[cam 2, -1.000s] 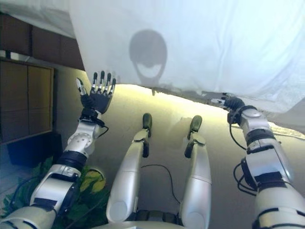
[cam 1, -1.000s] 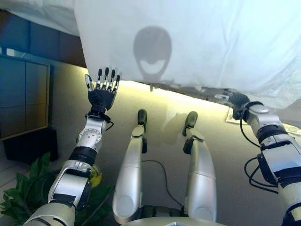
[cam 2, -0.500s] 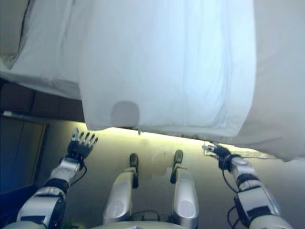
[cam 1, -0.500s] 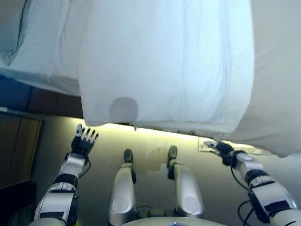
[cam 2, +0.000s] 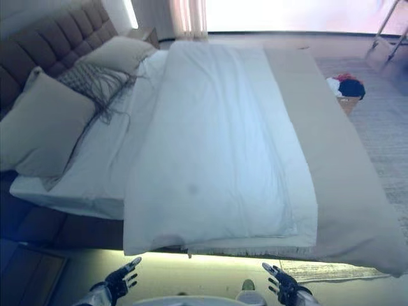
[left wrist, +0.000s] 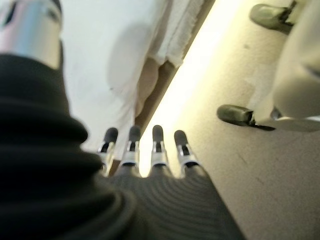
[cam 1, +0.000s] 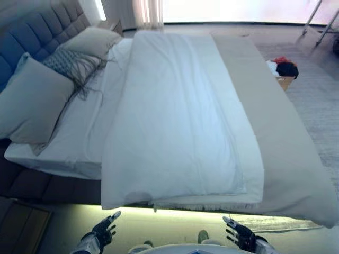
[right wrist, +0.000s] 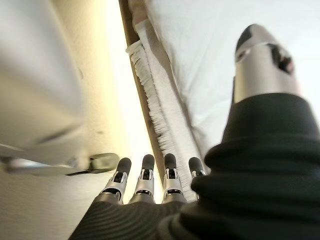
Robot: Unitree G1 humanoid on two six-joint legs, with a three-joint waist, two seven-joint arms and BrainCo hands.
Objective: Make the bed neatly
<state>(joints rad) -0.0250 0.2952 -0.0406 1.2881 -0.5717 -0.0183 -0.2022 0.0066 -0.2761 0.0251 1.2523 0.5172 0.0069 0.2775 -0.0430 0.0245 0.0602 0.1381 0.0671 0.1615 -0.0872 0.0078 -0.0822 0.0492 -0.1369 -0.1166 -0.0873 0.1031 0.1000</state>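
A white duvet (cam 1: 180, 116) lies flat along the bed, its near edge hanging over the side. Under it a beige blanket (cam 1: 275, 132) covers the bed's right part. Two beige pillows (cam 1: 32, 103) and a fringed grey cushion (cam 1: 71, 63) lie at the tufted headboard (cam 1: 32, 32) on the left. My left hand (cam 1: 105, 228) is open, fingers straight, low before the bed's side, touching nothing. My right hand (cam 1: 239, 236) is open too, below the duvet's near right corner. In the right wrist view a fringed edge (right wrist: 155, 115) hangs past my fingers (right wrist: 145, 172).
A basket with red and dark clothes (cam 1: 283, 69) stands on the carpet beyond the bed at the right. A light strip glows under the bed frame (cam 1: 175, 211). A dark bedside cabinet (cam 1: 18, 225) stands at the lower left.
The camera has tilted up from the floor to the whole bed. Both hands now appear at the bottom of the view, staying open and away from the duvet.
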